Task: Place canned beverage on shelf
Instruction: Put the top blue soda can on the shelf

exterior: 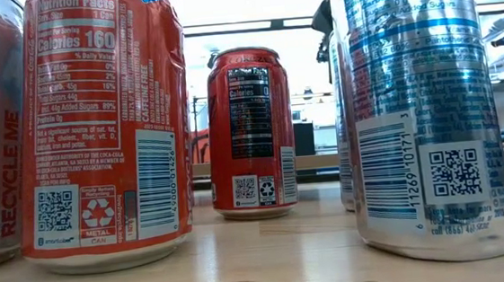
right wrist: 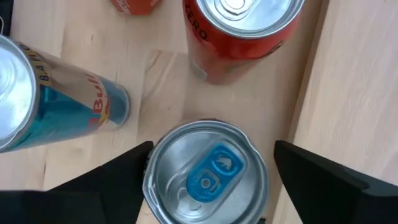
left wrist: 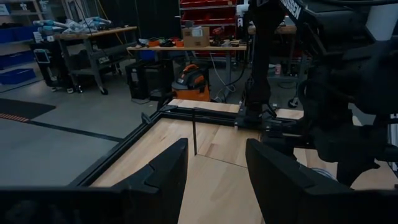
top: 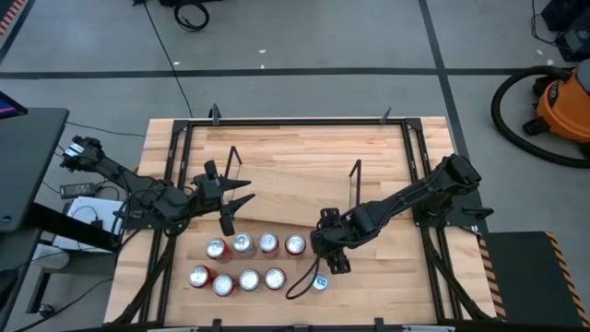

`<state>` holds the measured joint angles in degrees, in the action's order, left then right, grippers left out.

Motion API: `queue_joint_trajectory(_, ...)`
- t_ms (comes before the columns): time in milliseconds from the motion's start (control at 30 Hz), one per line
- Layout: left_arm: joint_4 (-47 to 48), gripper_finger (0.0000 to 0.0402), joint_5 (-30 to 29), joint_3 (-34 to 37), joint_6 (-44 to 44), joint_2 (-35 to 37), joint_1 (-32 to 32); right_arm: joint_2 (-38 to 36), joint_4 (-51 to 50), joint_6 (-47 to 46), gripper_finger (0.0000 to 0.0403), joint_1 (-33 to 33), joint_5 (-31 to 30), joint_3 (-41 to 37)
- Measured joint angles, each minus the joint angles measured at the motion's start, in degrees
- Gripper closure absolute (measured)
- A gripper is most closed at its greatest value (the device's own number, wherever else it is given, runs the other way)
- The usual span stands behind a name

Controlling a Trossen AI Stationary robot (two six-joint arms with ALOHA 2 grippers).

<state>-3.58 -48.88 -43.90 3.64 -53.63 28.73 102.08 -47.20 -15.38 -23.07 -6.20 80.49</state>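
Observation:
A silver can with a blue tab [right wrist: 208, 177] stands upright on the table between the fingers of my right gripper [right wrist: 211, 149], which comes down steeply from above and is open. In the high view the gripper [top: 324, 266] hides this can; the low view shows the can [exterior: 340, 107] behind a nearer one. The shelf [top: 295, 194] is a light-wood board with black wire frames, lying just beyond the can toward the far edge. At the shelf's left end my left gripper [top: 238, 201] hovers level, its fingers [left wrist: 168, 180] slightly apart and empty. My right gripper's fingers [right wrist: 124, 171] stand at either side of the silver can's top rim [right wrist: 152, 186], pointing down from above. The can rests upright on the table. Whether either finger touches the rim, I cannot tell.
A blue-and-silver can [top: 320, 282] stands next to the right gripper on its near side, a red can [top: 295, 244] on its left. Several more red and silver cans [top: 241, 267] form two rows toward the near edge. Black rails [top: 175, 184] frame the tabletop.

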Motion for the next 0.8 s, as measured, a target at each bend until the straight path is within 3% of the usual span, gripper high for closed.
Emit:
queue_joint_trajectory(400, 0.0, 0.0230, 0.0, 0.0, 0.0, 0.0, 0.0, 0.0, 0.0, 0.5, 0.0144, 0.7, -0.2, 0.0)
queue_joint_trajectory(800, 0.0, 0.0230, 0.0, 0.0, -0.3, 0.0, 0.0, 0.0, -5.4, 0.6, 0.0137, 2.2, -0.6, 5.4)
